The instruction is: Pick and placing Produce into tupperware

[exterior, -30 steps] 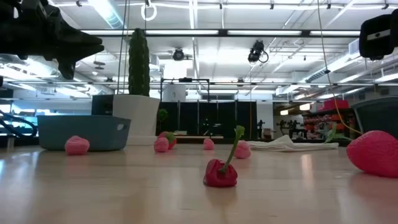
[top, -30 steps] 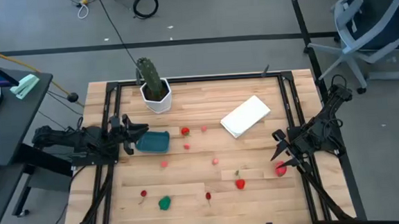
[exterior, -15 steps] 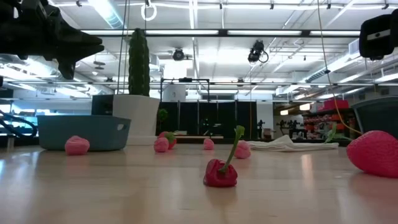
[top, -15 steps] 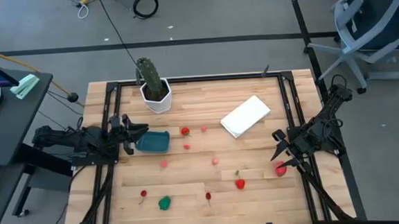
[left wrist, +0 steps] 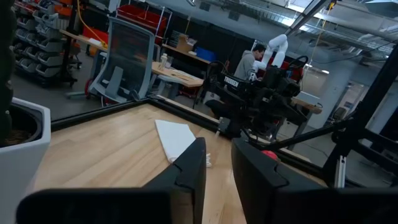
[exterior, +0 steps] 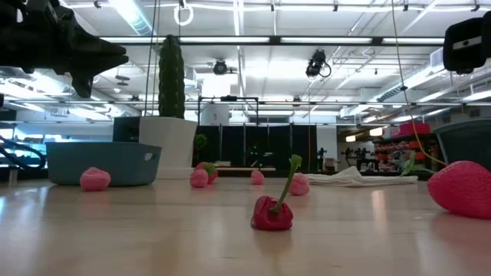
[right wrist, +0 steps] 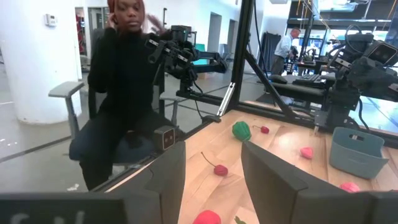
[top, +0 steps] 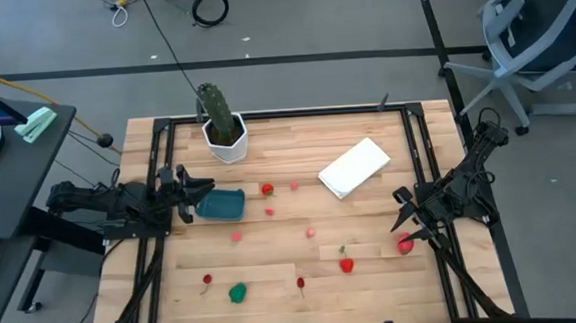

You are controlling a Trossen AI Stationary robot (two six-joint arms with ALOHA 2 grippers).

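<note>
The teal tupperware (top: 220, 204) sits flat on the wooden table near its left side, with nothing showing inside it. Small red and pink produce pieces lie scattered over the table's middle and near side, among them a red one (top: 267, 190), a pink one (top: 237, 237), a green one (top: 237, 293) and a stemmed red one (top: 346, 265). A larger red strawberry (top: 405, 243) lies by the right rail. My left gripper (top: 198, 190) hovers open just left of the tupperware. My right gripper (top: 401, 210) hovers open above the table, just beyond the strawberry.
A tall green cactus in a white pot (top: 223, 125) stands at the far left of the table. A flat white item (top: 355, 167) lies right of centre. Black rails (top: 159, 179) run along the table's sides. A seated person (right wrist: 124, 81) shows beyond the table.
</note>
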